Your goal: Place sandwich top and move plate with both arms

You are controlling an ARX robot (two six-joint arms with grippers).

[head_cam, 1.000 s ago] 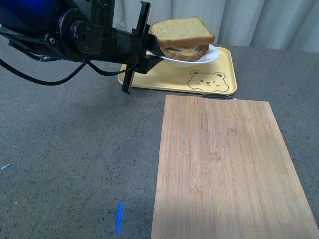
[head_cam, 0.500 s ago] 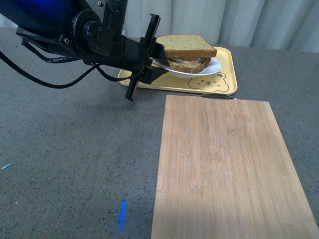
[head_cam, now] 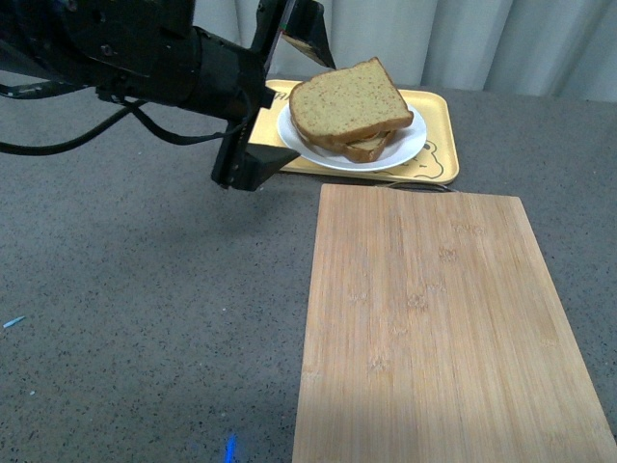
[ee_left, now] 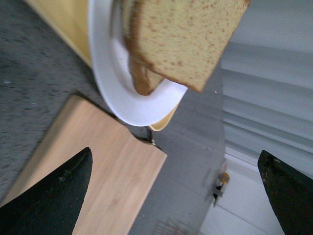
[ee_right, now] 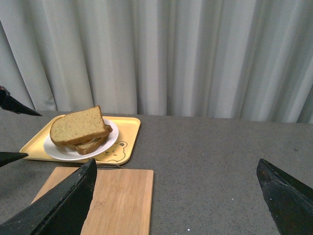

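Note:
The sandwich top (head_cam: 349, 100), a tan speckled slice with a darker crust, lies on the lower sandwich slices on the white plate (head_cam: 400, 154). The plate rests on the yellow tray (head_cam: 436, 108). My left gripper (head_cam: 275, 96) is open just left of the plate, one finger above it and one below beside the tray edge, holding nothing. In the left wrist view the plate (ee_left: 105, 73) and top slice (ee_left: 186, 39) are close ahead of the open gripper (ee_left: 176, 196). My right gripper (ee_right: 176, 196) is open and far back; it sees the plate (ee_right: 54, 148) and top slice (ee_right: 78, 126).
A bamboo cutting board (head_cam: 434, 328) lies in front of the tray, on the grey speckled table (head_cam: 145, 318). The tray has a bear print (head_cam: 436, 154) near the plate. Grey curtains (ee_right: 195, 54) hang behind the table.
The plate with the sandwich has come down from mid-air onto the tray. My left gripper has let go of its rim, opened wide and pulled back slightly to the left.

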